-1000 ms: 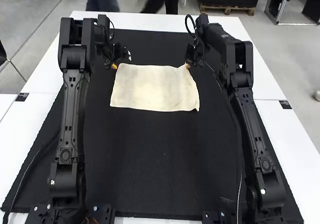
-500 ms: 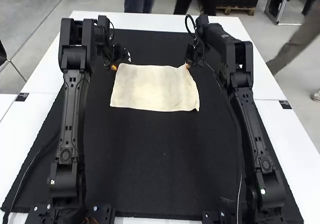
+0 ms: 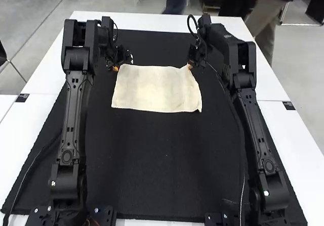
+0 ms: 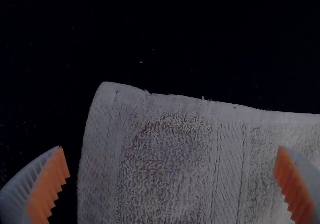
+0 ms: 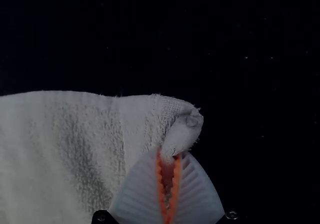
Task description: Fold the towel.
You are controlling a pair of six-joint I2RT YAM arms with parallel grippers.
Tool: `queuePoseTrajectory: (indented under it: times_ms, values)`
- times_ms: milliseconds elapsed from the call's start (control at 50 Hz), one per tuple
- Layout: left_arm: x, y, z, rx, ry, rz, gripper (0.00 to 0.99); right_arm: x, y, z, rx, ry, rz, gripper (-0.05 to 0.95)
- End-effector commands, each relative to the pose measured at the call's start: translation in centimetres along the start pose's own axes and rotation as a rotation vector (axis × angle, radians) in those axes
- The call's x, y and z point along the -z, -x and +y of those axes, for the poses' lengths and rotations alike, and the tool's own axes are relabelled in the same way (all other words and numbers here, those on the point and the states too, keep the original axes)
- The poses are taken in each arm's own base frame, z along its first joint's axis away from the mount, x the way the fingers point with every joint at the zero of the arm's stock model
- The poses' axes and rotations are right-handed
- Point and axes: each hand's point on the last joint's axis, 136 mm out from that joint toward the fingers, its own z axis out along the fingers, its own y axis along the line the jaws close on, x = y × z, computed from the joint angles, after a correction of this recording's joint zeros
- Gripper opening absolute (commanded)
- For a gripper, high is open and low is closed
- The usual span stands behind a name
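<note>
In the high view a cream towel (image 3: 156, 88) lies spread as a rectangle on the black mat. At its far left corner is my left gripper (image 3: 116, 68); at its far right corner, my right gripper (image 3: 189, 65). The left wrist view has my left gripper (image 4: 172, 166) open wide, with a flat corner of the towel (image 4: 165, 169) between its separated fingers. In the right wrist view my right gripper (image 5: 169, 169) is shut on the other corner of the towel (image 5: 85, 144), which is pinched and bunched at the fingertips.
The black mat (image 3: 152, 165) covers the middle of the white table (image 3: 142, 21). Both arms stretch forward along the mat's sides, one on each side of the towel. A thin cable runs beside the right arm.
The left arm has barely moved at the towel's far left corner. The towel and the right arm have kept still.
</note>
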Motion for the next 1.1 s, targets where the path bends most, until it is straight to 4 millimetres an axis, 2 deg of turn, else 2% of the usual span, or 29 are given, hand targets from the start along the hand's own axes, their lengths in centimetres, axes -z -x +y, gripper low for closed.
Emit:
queuePoseTrajectory:
  times_ms: [0, 360, 720, 860, 960, 1060, 1080]
  values:
    - [-1.7, -1.9, -4.1, -0.055, -0.077, 0.041, 0.969, 3.7, 2.2, 3.4, 0.025, 0.053, -0.064, -0.02]
    - [-1.3, -1.8, -6.1, -0.078, -0.099, 0.038, 0.969, 3.8, 2.3, 3.6, 0.025, 0.056, -0.066, -0.02]
    - [-1.2, -2.1, -6.4, -0.092, -0.100, 0.048, 0.961, 3.7, 2.1, 3.9, 0.030, 0.059, -0.063, -0.02]
    - [-1.2, -2.2, -6.1, -0.092, -0.088, 0.052, 0.889, 3.7, 2.1, 4.0, 0.031, 0.060, -0.065, -0.02]
    - [-1.5, -2.5, -5.6, -0.098, -0.058, 0.052, 0.711, 3.7, 2.1, 4.1, 0.032, 0.060, -0.064, -0.02]
    - [-1.7, -3.0, -5.2, -0.109, -0.043, 0.069, 0.674, 3.7, 2.1, 4.1, 0.032, 0.061, -0.065, -0.02]
    - [-1.7, -3.2, -5.1, -0.108, -0.037, 0.071, 0.611, 3.7, 2.1, 4.1, 0.032, 0.061, -0.065, -0.02]
